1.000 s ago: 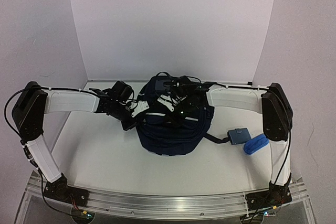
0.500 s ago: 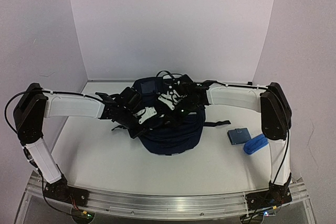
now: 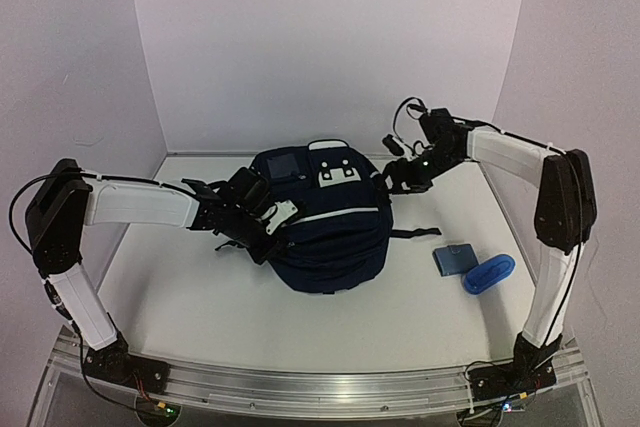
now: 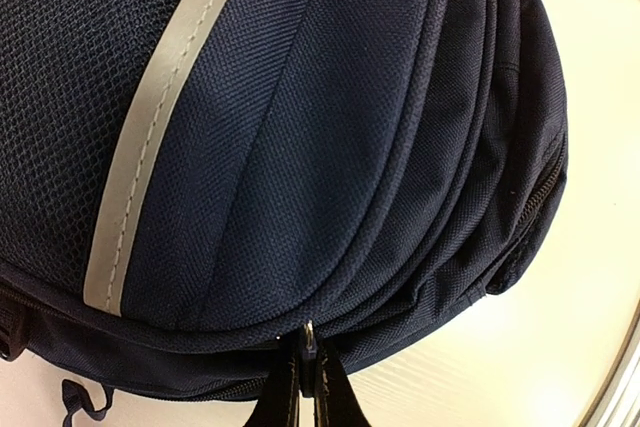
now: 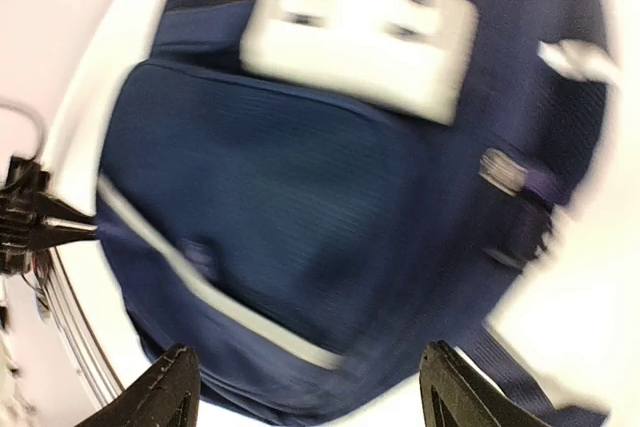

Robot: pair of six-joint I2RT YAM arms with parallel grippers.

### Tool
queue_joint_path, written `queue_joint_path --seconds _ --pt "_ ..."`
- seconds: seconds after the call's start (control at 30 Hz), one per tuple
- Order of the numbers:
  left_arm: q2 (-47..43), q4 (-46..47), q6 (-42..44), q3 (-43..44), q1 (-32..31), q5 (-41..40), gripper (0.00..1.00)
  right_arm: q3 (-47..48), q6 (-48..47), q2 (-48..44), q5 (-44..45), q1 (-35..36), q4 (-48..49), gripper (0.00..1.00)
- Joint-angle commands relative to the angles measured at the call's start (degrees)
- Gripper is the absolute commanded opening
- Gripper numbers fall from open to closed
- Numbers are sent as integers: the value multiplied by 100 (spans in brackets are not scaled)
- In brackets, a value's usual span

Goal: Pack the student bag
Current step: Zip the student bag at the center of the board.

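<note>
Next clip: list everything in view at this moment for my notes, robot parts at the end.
student bag: one, navy with pale stripes and a white patch, centre of the table
pouch: one, grey-blue, on the table right of the bag
small object: one, bright blue, beside the pouch towards the right edge; too small to identify
table: one, white, under everything
left gripper: one, black, pinched shut on what looks like a zip pull at the bag's left side
right gripper: one, black, open and empty, in the air at the bag's right rear
</note>
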Motion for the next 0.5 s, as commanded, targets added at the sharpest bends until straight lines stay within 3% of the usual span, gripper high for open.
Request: queue_joint_path --seconds 0.0,0.27,0.47 --pt "-214 -50 -218 135 -35 133 0 -466 364 245 -511 -141 -487 75" --pt "101 -607 -510 614 -46 295 0 -289 661 1060 -1700 -138 -438 66" --pt "339 -803 -919 1093 -149 560 0 -306 802 1186 -2107 35 -330 45"
